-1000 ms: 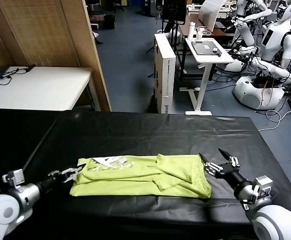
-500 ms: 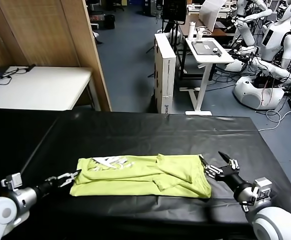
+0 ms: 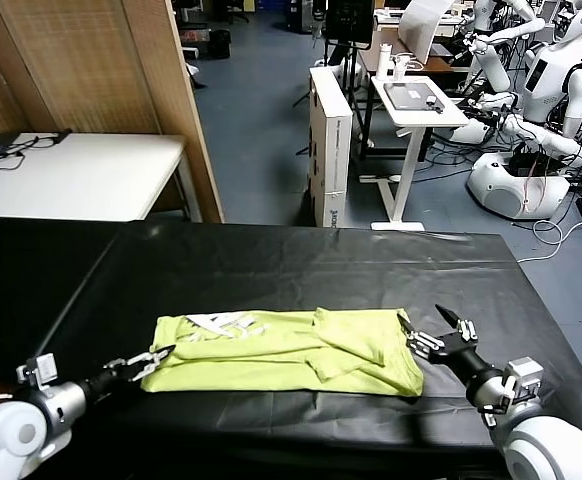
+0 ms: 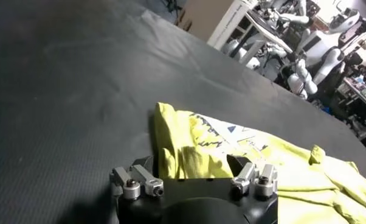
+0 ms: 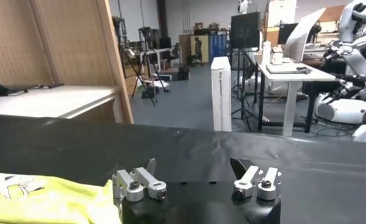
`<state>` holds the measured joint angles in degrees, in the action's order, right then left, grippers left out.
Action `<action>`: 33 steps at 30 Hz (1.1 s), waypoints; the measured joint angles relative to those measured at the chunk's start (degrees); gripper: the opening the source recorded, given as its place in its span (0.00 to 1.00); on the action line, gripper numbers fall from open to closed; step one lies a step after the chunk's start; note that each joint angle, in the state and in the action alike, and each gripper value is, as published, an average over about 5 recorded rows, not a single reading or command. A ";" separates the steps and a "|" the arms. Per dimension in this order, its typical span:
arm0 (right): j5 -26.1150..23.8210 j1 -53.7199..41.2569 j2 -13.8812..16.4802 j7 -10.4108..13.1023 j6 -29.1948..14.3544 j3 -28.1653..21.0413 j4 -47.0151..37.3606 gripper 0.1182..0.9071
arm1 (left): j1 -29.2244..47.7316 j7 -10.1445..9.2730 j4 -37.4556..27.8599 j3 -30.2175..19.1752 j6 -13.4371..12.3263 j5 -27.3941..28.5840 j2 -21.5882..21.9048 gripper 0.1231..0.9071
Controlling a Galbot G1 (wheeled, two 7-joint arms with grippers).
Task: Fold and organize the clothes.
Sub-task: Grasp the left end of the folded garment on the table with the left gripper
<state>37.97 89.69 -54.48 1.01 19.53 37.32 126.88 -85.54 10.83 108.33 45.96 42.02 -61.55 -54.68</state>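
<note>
From the head view: lying across the near middle of the black table [image 3: 271, 270], the lime T-shirt [image 3: 291, 352], already doubled into a long rumpled band with a white printed patch showing near its left end, so looking partly folded, judging by that shape. Hovering low at the shirt's left end, the left gripper [image 3: 154, 358], jaws spread and gripping nothing; sitting just off the right end, the right gripper [image 3: 433, 336], likewise spread and empty. From the left wrist view: pointing at the shirt's near edge [image 4: 189, 152], fingers [image 4: 137, 182] apart, cloth bunched just ahead. From the right wrist view: showing only a corner of the shirt [image 5: 43, 198] beside open fingers [image 5: 137, 182]. Probably remaining: a crosswise fold and tidying.
</note>
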 joint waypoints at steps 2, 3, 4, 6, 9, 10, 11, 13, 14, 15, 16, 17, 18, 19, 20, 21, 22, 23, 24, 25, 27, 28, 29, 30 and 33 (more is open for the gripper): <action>-0.06 -0.03 -0.08 0.02 0.02 -0.06 0.06 1.00 | -0.05 0.03 0.18 -0.11 0.01 -0.08 -0.14 1.00; -0.08 -0.08 -0.11 0.04 0.04 -0.10 0.07 1.00 | -0.11 0.05 0.32 -0.15 0.03 -0.16 -0.20 1.00; -0.10 -0.14 -0.13 0.05 0.06 -0.16 0.08 1.00 | -0.18 0.07 0.52 -0.20 0.05 -0.25 -0.27 1.00; -0.14 -0.30 -0.17 0.08 0.10 -0.28 0.08 1.00 | -0.34 0.11 0.99 -0.29 0.14 -0.43 -0.40 1.00; -0.24 -0.42 -0.23 0.08 0.15 -0.38 0.12 1.00 | -0.40 0.13 1.70 -0.58 0.27 -0.49 -0.69 1.00; -0.28 -0.41 -0.25 0.08 0.16 -0.39 0.19 1.00 | -0.32 0.13 1.84 -0.71 0.29 -0.46 -0.83 1.00; -0.32 -0.38 -0.27 0.08 0.17 -0.40 0.30 1.00 | -0.21 0.13 1.92 -0.85 0.29 -0.41 -0.98 1.00; -0.39 -0.30 -0.29 0.08 0.21 -0.40 0.61 1.00 | 0.07 0.13 1.90 -1.12 0.29 -0.30 -1.25 1.00; -0.41 -0.30 -0.29 0.09 0.25 -0.39 0.76 1.00 | 0.23 0.13 1.84 -1.28 0.28 -0.27 -1.35 1.00; -0.42 -0.33 -0.28 0.09 0.31 -0.41 0.87 1.00 | 0.40 0.12 1.71 -1.45 0.28 -0.25 -1.39 1.00; -0.45 -0.40 -0.26 0.10 0.36 -0.43 0.93 1.00 | 0.61 0.09 1.52 -1.63 0.27 -0.24 -1.40 1.00; -0.48 -0.49 -0.24 0.11 0.43 -0.47 0.96 1.00 | 0.83 0.05 1.31 -1.81 0.26 -0.25 -1.38 1.00; -0.51 -0.56 -0.23 0.12 0.48 -0.51 0.96 1.00 | 1.04 0.01 1.09 -1.98 0.24 -0.27 -1.34 1.00; -0.56 -0.60 -0.22 0.13 0.51 -0.55 0.97 1.00 | 1.23 -0.05 0.89 -2.10 0.21 -0.29 -1.32 1.00; -0.64 -0.59 -0.23 0.15 0.53 -0.57 0.97 1.00 | 1.37 -0.10 0.75 -2.19 0.19 -0.33 -1.34 0.99; -0.73 -0.54 -0.26 0.16 0.55 -0.58 0.98 1.00 | 1.44 -0.15 0.67 -2.24 0.15 -0.36 -1.39 0.98; -0.84 -0.45 -0.30 0.16 0.55 -0.58 1.00 1.00 | 1.44 -0.20 0.62 -2.27 0.12 -0.37 -1.49 0.97; -0.96 -0.33 -0.36 0.16 0.56 -0.58 1.04 1.00 | 1.39 -0.24 0.61 -2.27 0.09 -0.38 -1.62 0.94; -1.08 -0.21 -0.44 0.16 0.56 -0.58 1.11 1.00 | 1.31 -0.26 0.60 -2.27 0.07 -0.37 -1.77 0.91; -1.18 -0.12 -0.51 0.16 0.56 -0.58 1.19 1.00 | 1.20 -0.29 0.59 -2.27 0.05 -0.34 -1.92 0.87; -1.30 0.01 -0.63 0.16 0.55 -0.58 1.36 1.00 | 0.97 -0.34 0.58 -2.25 0.04 -0.24 -2.16 0.74; -1.36 0.02 -0.66 0.16 0.55 -0.59 1.40 1.00 | 0.87 -0.37 0.58 -2.24 0.04 -0.19 -2.24 0.67; -1.44 0.01 -0.69 0.16 0.54 -0.61 1.43 1.00 | 0.78 -0.42 0.58 -2.23 0.06 -0.14 -2.29 0.58; -1.51 0.01 -0.72 0.15 0.53 -0.63 1.44 1.00 | 0.73 -0.52 0.59 -2.23 0.09 -0.08 -2.32 0.51; -1.88 0.07 -0.92 0.13 0.43 -0.73 1.41 1.00 | 0.61 -1.09 0.82 -2.24 0.22 0.01 -2.37 0.27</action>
<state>36.08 89.77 -55.39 1.14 19.96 36.59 128.28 -84.93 9.74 109.16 43.72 42.25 -61.54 -57.05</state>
